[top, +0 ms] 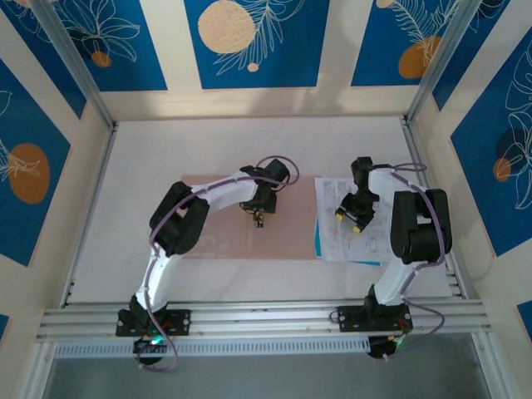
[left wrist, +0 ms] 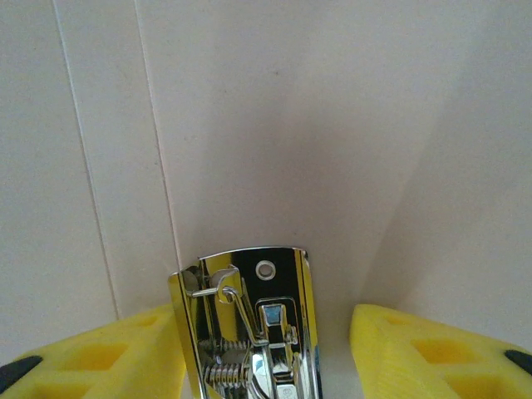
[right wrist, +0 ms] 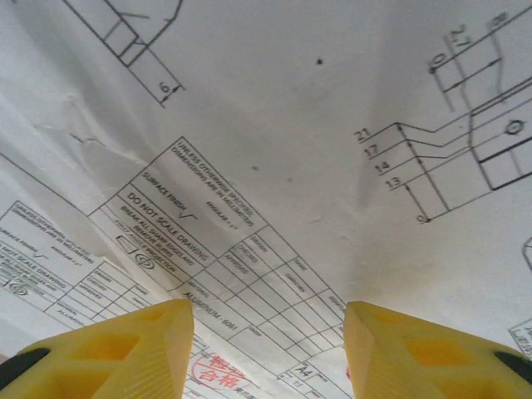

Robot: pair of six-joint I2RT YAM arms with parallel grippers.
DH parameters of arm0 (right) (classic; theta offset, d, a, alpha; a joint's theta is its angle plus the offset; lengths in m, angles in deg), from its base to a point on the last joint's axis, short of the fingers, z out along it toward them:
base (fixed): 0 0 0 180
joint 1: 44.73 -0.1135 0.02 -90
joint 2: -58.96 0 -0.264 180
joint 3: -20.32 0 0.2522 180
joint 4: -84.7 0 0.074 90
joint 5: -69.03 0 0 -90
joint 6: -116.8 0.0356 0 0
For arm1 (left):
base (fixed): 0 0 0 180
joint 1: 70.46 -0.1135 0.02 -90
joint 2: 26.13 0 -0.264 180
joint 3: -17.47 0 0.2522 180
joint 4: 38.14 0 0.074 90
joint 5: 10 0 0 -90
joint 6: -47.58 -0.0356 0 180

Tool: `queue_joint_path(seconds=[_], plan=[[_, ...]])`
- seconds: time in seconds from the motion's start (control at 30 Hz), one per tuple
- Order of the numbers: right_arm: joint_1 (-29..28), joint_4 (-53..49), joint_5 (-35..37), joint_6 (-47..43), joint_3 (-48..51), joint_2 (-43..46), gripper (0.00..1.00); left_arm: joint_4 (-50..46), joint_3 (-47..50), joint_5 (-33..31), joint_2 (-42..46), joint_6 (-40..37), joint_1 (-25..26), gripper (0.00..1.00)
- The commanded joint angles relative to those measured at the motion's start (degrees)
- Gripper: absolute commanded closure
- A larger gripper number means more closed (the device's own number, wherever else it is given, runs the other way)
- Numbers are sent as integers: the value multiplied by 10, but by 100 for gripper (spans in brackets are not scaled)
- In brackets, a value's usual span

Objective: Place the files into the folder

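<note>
Folder of plain pinkish-brown kraft card (top: 224,241) lies flat at centre, left gripper (top: 260,219) over it. At its 3 o'clock lie white printed paper sheets (top: 332,195) on a bright blue sheet (top: 318,241), right gripper (top: 353,223) above them.

Left wrist: jaws parted, shiny chrome spring clip (left wrist: 249,332) between them, with a gap at its 3 o'clock.

Right wrist: jaws parted over the white printed paper sheets (right wrist: 274,125), clasping nothing.

From overhead I had bright, even light across the white table (top: 249,141), with faint soft shadows beneath the arms (top: 179,218) and a slightly soft picture. On the left wrist view the chrome clip (left wrist: 249,332) threw hard mirror glare and the yellow fingertips (left wrist: 108,357) sat blurred at the bottom edge, while the right wrist's printed sheet (right wrist: 274,166) read sharp.
</note>
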Motion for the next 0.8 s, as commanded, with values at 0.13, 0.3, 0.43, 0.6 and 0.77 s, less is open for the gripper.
queue_joint_path(seconds=[0.13,0.3,0.43,0.6,0.77], plan=[[-35,11,-34,47,11,-20,54,17,26,32,1,15,8,47],[-76,4,-39,63,-9,-48,61,32,27,51,-4,20,7,47],[-108,-4,-51,74,-40,-68,63,51,34,70,-2,33,7,48],[-147,-5,-69,93,-74,-113,65,71,43,83,7,40,7,48],[-181,4,-82,123,-97,-131,66,77,44,87,16,41,6,48]])
